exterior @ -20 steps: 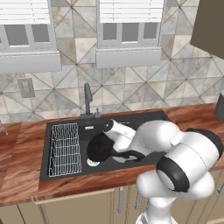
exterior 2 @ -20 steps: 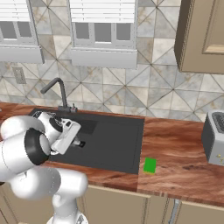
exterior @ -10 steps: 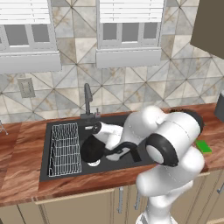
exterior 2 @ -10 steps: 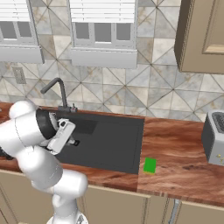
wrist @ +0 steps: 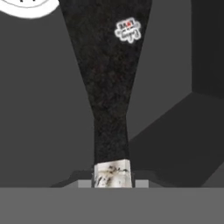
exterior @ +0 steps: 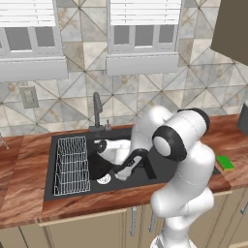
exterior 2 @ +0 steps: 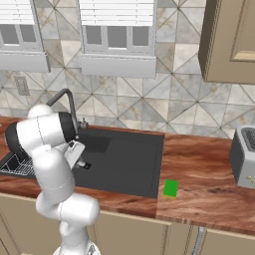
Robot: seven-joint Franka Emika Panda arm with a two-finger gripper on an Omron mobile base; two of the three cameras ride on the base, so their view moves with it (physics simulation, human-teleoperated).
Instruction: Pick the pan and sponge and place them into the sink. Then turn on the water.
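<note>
Reaching into sink, arm bent low. Rack lay at basin's left; pan sat just right of it, beside drain. Gripper was at pan handle, its light tip nearest camera; finger spread could not be told. Sponge lay on counter, right of sink.

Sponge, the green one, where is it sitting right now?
The sponge lies on the wooden counter just off the sink's right front corner, left of the toaster in the right base view.
</note>
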